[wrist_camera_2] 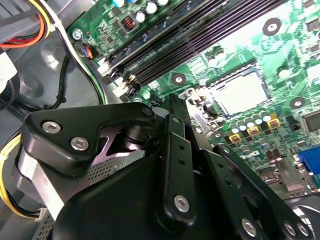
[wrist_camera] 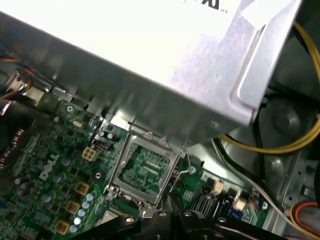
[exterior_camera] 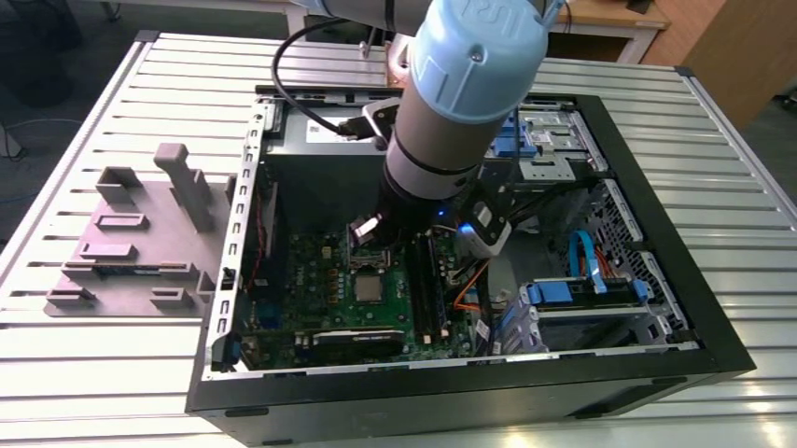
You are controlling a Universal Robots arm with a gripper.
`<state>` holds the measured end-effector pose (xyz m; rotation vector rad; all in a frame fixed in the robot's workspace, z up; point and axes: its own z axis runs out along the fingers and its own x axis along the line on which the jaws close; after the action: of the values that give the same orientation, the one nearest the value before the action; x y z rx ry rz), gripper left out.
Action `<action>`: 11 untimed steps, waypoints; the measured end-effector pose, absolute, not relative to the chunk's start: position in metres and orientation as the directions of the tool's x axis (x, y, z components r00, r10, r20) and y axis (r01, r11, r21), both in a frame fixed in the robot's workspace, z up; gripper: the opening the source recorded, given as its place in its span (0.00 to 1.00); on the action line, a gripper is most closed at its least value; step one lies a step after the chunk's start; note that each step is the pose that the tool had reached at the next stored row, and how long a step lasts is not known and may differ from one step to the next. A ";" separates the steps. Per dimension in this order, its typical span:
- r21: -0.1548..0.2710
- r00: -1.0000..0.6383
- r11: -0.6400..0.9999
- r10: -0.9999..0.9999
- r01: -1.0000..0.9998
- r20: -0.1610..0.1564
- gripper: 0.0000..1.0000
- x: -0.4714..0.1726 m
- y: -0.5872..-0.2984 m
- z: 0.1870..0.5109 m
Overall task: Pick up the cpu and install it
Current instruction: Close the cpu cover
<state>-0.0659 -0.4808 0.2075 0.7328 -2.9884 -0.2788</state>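
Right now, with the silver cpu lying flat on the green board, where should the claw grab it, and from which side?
Probably by two opposite edges of the cpu, at its thin rim, coming straight down from above. It lies flat on the motherboard, its smooth top offers no purchase, and small components crowd one side, so a sideways approach looks blocked.

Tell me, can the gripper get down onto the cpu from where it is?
Probably yes: the cpu lies bare, silver top up, on the motherboard, and the gripper hangs close beside it. The metal bracket next to it could crowd the approach.
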 end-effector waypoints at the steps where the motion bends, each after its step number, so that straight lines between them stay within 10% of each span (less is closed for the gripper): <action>1: 0.187 -0.885 0.870 -0.465 -0.456 0.007 0.11 -0.066 -0.479 0.207; 11: 0.187 -0.884 0.870 -0.467 -0.457 0.008 0.11 -0.065 -0.475 0.200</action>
<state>-0.0645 -0.4753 0.2004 0.7386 -2.9866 -0.2784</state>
